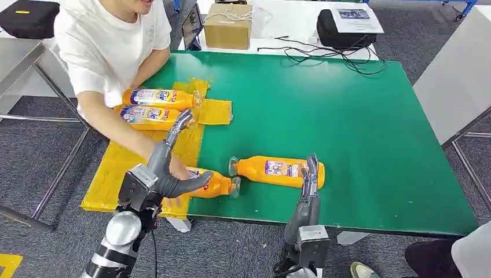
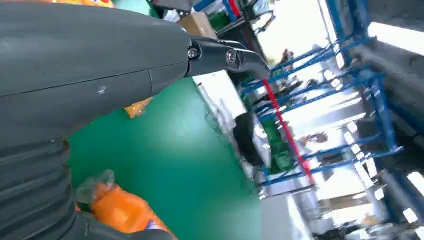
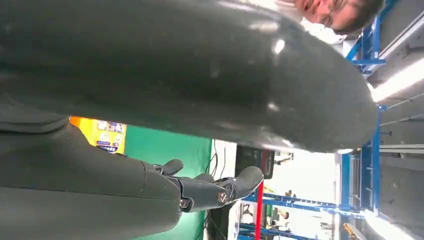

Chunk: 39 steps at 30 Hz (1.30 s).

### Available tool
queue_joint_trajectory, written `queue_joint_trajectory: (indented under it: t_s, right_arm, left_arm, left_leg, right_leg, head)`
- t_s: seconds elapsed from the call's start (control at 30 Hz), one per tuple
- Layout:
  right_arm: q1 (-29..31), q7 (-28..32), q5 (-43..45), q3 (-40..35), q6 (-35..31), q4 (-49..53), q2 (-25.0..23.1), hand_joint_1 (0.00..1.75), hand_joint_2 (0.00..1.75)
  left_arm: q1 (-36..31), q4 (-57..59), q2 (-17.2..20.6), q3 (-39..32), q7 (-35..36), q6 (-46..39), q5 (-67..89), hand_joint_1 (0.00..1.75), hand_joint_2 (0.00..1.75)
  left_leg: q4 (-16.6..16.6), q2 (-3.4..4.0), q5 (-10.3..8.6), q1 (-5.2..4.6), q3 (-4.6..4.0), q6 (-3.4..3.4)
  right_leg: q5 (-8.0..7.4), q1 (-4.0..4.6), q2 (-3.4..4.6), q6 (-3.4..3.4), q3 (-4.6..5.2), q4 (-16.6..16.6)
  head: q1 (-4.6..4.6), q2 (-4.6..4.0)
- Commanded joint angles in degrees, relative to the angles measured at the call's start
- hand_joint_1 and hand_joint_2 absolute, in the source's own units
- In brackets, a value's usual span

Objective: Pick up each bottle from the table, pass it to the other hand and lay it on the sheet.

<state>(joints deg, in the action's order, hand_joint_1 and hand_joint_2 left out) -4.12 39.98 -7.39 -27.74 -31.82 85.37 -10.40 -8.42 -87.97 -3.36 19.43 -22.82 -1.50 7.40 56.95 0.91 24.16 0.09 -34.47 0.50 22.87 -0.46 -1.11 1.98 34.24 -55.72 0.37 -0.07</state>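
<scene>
Two orange bottles (image 1: 156, 97) (image 1: 147, 115) lie on the yellow sheet (image 1: 118, 165) at the table's left. A third orange bottle (image 1: 215, 184) (image 2: 120, 207) lies at the front edge, half on the sheet, cap pointing right. My left hand (image 1: 168, 168) hovers over its base end with fingers (image 2: 225, 55) spread and the thumb across it, gripping nothing. A fourth bottle (image 1: 275, 170) (image 3: 102, 135) lies on the green table (image 1: 347, 127). My right hand (image 1: 310, 176) stands beside that bottle's base end, fingers (image 3: 220, 187) extended and apart.
A person in a white shirt (image 1: 104, 40) leans in at the back left, one hand (image 1: 176, 168) reaching to the third bottle under my left hand. A cardboard box (image 1: 227, 26), a black case (image 1: 341, 32) and cables (image 1: 330, 55) lie beyond the green table.
</scene>
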Motion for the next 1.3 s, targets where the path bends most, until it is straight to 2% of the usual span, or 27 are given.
queue_joint_trajectory:
  t_s: [0.03, 0.07, 0.1, 0.2, 0.23, 0.27, 0.3, 0.33, 0.4, 0.5, 0.57, 0.6, 0.77, 0.9, 1.03, 1.2, 1.3]
  right_arm:
    - [2.4, 0.0, -13.9, -3.1, -8.2, -5.9, 3.6, 0.0, 0.0]
    - [1.8, 0.0, -20.1, -0.9, -8.2, -6.0, 3.0, 0.0, 0.0]
    - [0.1, 0.0, -36.4, 6.1, -8.2, -5.9, 0.3, 0.0, 1.75]
    - [-0.3, 0.0, -58.6, 19.5, -8.2, -4.0, -2.7, 0.0, 1.75]
    - [1.5, -6.7, -69.6, 23.0, -8.2, -6.2, -1.9, 0.0, 1.75]
    - [3.2, -9.5, -68.3, 22.6, -6.9, -7.7, 1.4, 0.0, 1.75]
    - [5.4, -11.6, -68.2, 21.5, -8.2, -11.6, 2.6, 0.0, 1.75]
    - [9.1, -18.2, -69.6, 20.3, -8.2, -18.4, 5.3, 0.0, 1.75]
    - [12.9, -22.1, -66.8, 16.8, -8.2, -23.6, 8.6, 0.0, 1.75]
    - [12.9, -22.1, -66.8, 16.8, -8.2, -23.6, 8.6, 0.0, 1.75]
    - [15.4, -24.0, -65.7, 14.7, -7.9, -28.0, 9.7, 0.0, 1.75]
    - [17.9, -25.6, -62.8, 11.8, -7.8, -33.0, 10.0, 0.0, 1.75]
    - [17.6, -26.0, -62.5, 11.3, -7.7, -32.9, 10.0, 0.0, 1.75]
    - [19.3, -29.8, -62.8, 8.5, -7.4, -34.9, 11.4, 0.0, 1.75]
    - [22.5, -31.2, -63.1, 7.2, -5.3, -37.0, 11.8, 0.0, 1.75]
    - [27.7, -31.6, -59.9, 6.3, 0.5, -42.7, 9.7, 0.0, 1.75]
    - [28.7, -31.6, -59.8, 5.9, 1.0, -44.0, 9.2, 0.0, 1.75]
  left_arm:
    - [-3.1, -5.3, 0.2, -2.5, -1.3, -4.2, -10.6, 0.0, 1.75]
    - [-3.2, -5.5, 0.2, -2.6, -1.2, -4.1, -11.9, 0.0, 1.75]
    - [-3.3, -6.0, 0.4, -2.9, -1.1, -4.2, -13.8, 0.0, 1.75]
    - [-1.3, -7.6, 0.2, -3.7, -1.3, -6.3, -13.8, 0.0, 1.75]
    - [-0.6, -7.7, -0.1, -4.8, -1.6, -13.0, -7.6, 0.0, 1.75]
    - [-0.5, -7.7, 0.2, -5.3, -1.2, -14.0, -7.9, 0.0, 1.75]
    - [-0.2, -7.6, 0.3, -6.3, -1.1, -14.3, -8.1, 0.0, 1.75]
    - [0.1, -6.8, -0.9, -8.6, 0.9, -14.6, -9.9, 0.0, 1.75]
    - [0.2, -5.3, -1.4, -9.2, 1.0, -14.6, -10.0, 0.0, 1.75]
    - [0.2, -5.3, -1.4, -9.2, 1.0, -14.6, -10.0, 0.0, 1.75]
    - [0.6, -4.4, -1.8, -8.7, 1.2, -14.2, -9.8, 0.0, 1.75]
    - [2.8, -3.5, -3.6, -6.8, 0.5, -13.8, -9.7, 0.0, 1.75]
    - [2.8, -3.8, -3.3, -6.7, 0.7, -13.6, -9.9, 0.0, 1.75]
    - [5.3, -1.8, -4.1, -4.7, 1.5, -12.9, -10.1, 0.0, 1.75]
    - [5.4, 1.1, -4.6, -3.7, 0.9, -13.9, -8.5, 0.0, 1.75]
    - [3.9, 2.3, -5.0, -3.0, 1.8, -13.7, -7.3, 0.0, 1.75]
    - [3.5, 2.7, -5.1, -3.0, 2.0, -13.8, -7.3, 0.0, 1.75]
  left_leg:
    - [0.0, -0.09, 0.07, 0.05, 0.11, -0.04]
    - [0.0, -0.02, 0.03, 0.06, 0.07, -0.03]
    - [0.0, -0.04, 0.08, 0.08, 0.16, -0.04]
    - [0.0, -0.22, 0.03, 0.03, 0.15, -0.02]
    - [0.0, -0.17, 0.03, 0.03, 0.11, -0.02]
    - [0.0, -0.15, 0.08, 0.04, 0.23, -0.03]
    - [-0.1, -0.06, 0.01, 0.01, 0.21, 0.0]
    - [-0.1, -0.08, 0.05, 0.03, 0.28, 0.0]
    - [-0.1, 0.05, 0.05, 0.04, 0.39, 0.02]
    - [-0.1, 0.05, 0.05, 0.04, 0.39, 0.02]
    - [-0.1, 0.01, 0.02, 0.03, 0.3, 0.03]
    - [-0.1, 0.08, -0.01, 0.01, 0.18, 0.03]
    - [0.0, -0.04, 0.0, -0.12, 0.19, 0.09]
    - [0.0, -0.06, -0.01, -0.14, 0.13, 0.09]
    - [0.0, -0.04, 0.0, -0.16, 0.15, 0.11]
    - [0.0, 0.04, 0.0, -0.15, 0.12, 0.09]
    - [0.0, 0.06, 0.01, -0.14, 0.11, 0.08]
  right_leg:
    - [0.06, 0.04, 0.03, -0.05, -0.14, 0.0]
    - [0.01, 0.05, 0.07, -0.04, -0.08, 0.0]
    - [0.04, 0.06, 0.1, -0.05, -0.18, 0.0]
    - [0.08, 0.02, -0.08, -0.04, -0.2, 0.0]
    - [0.06, 0.01, -0.05, -0.04, -0.15, 0.0]
    - [0.09, 0.02, 0.02, -0.05, -0.26, 0.0]
    - [-0.01, 0.0, 0.06, -0.01, -0.23, 0.1]
    - [0.02, 0.01, 0.08, -0.02, -0.31, 0.1]
    - [-0.07, 0.02, 0.27, 0.0, -0.44, 0.3]
    - [-0.07, 0.02, 0.27, 0.0, -0.44, 0.3]
    - [-0.07, 0.01, 0.19, 0.01, -0.35, 0.2]
    - [-0.11, -0.01, 0.22, 0.03, -0.22, 0.2]
    - [-0.06, -0.13, 0.11, 0.09, -0.24, 0.1]
    - [-0.06, -0.15, 0.07, 0.11, -0.18, 0.1]
    - [-0.06, -0.18, 0.11, 0.12, -0.19, 0.1]
    - [-0.09, -0.17, 0.22, 0.08, -0.13, 0.0]
    - [-0.09, -0.16, 0.25, 0.08, -0.13, 0.0]
  head:
    - [-0.02, 0.0]
    - [0.0, 0.0]
    - [-0.02, 0.0]
    - [0.0, 0.0]
    - [0.0, 0.0]
    - [-0.02, 0.0]
    - [-0.02, 0.0]
    - [-0.02, 0.0]
    - [-0.02, 0.0]
    - [-0.02, 0.0]
    - [-0.02, 0.0]
    - [0.02, 0.0]
    - [-0.02, 0.0]
    - [-0.02, 0.0]
    - [-0.02, 0.0]
    - [0.0, 0.0]
    - [-0.02, 0.0]
